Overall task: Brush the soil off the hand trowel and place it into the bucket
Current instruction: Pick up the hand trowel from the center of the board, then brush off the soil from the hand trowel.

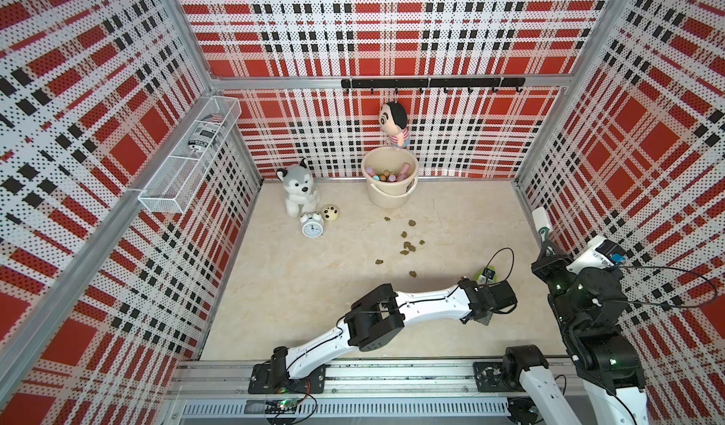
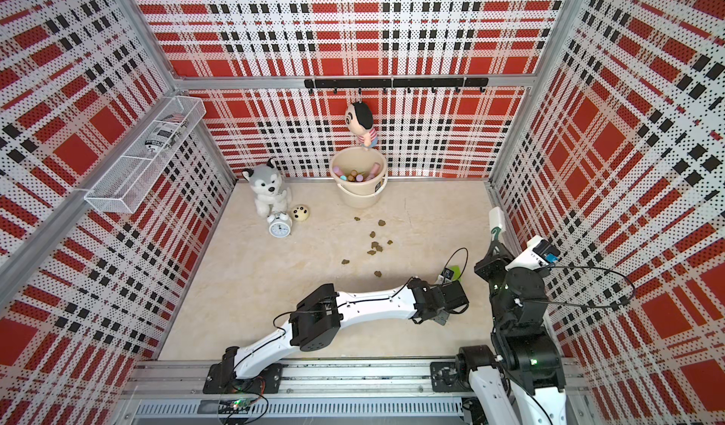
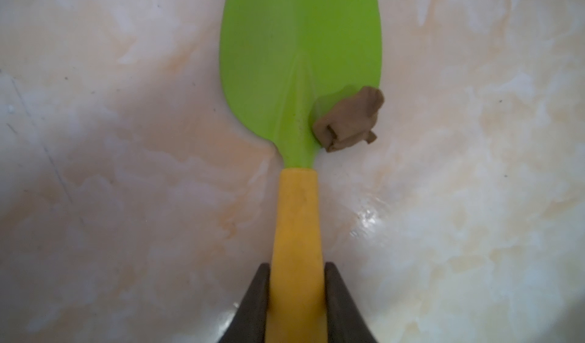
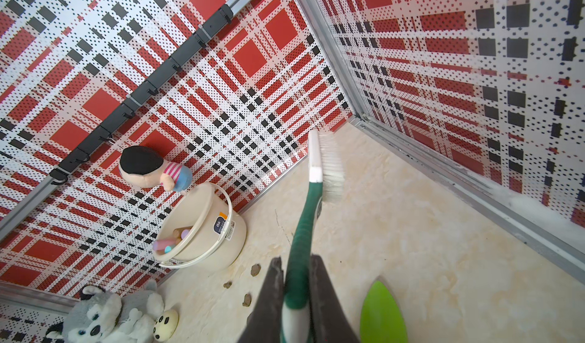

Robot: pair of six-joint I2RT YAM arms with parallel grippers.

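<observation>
The hand trowel has a green blade point(image 3: 300, 40) and a yellow handle point(image 3: 297, 218) and lies on the marble floor. My left gripper point(image 3: 297, 265) is shut on the handle. One brown lump of soil point(image 3: 348, 119) sits on the blade's edge near the neck. More soil point(image 1: 408, 244) is scattered on the floor toward the bucket point(image 1: 388, 197), which stands at the back wall. My right gripper point(image 4: 296, 260) is shut on the green handle of a white-bristled brush point(image 4: 329, 167), raised near the right wall. The blade tip point(image 4: 381, 313) lies beside it. In both top views the left wrist hides most of the trowel.
A plush husky point(image 1: 298, 185), an alarm clock point(image 1: 312, 226) and a spotted ball point(image 1: 330, 212) sit at the back left. A doll point(image 1: 395, 122) hangs from the hook rail above the bucket, which holds several coloured items. A wire basket point(image 1: 188, 156) hangs on the left wall.
</observation>
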